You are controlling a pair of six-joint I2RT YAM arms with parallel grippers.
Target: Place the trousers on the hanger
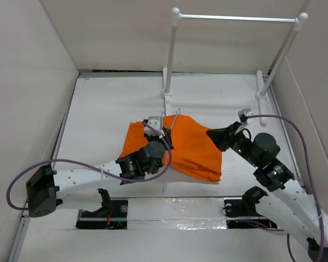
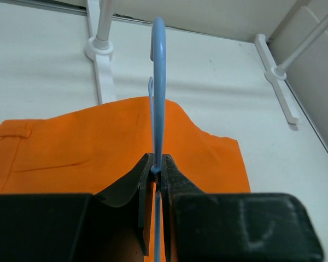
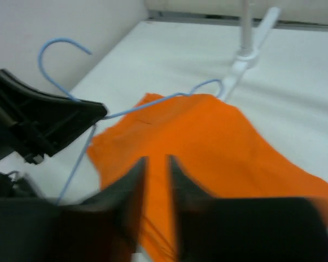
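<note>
**Left gripper clamped on the hanger above the trousers; right gripper at the cloth's edge**

The left gripper (image 1: 154,136) has its fingers pressed together on the thin pale blue-grey wire hanger (image 2: 159,82), pinching the wire just below the neck. In the left wrist view the hanger stands edge-on and runs straight out ahead of the fingertips. Its hook is at the far end, aimed towards the foot of the white two-post rail stand (image 1: 174,54). From above, its long axis runs from the arm bases towards that stand, and its lower wire reaches back past the gripper on the near side.

The bright orange cloth trousers (image 1: 194,150) lie bunched on the white table (image 1: 98,120), directly under and ahead of the left gripper. Their long axis lies crosswise to the hanger. A belt loop shows off to this gripper's left, and the cloth's far edge reaches the stand's left foot.

The right gripper (image 3: 156,161) hovers at the trousers' edge on its own side. Its fingers are slightly parted with a narrow gap, through which the orange cloth shows. This view is blurred.

Bare table stretches to the left of the trousers as far as the pale side wall (image 1: 22,60). A strip of table also separates the cloth from the stand's right foot. Beyond the right gripper, the stand's second post (image 1: 279,60) and the other wall stand near.
</note>
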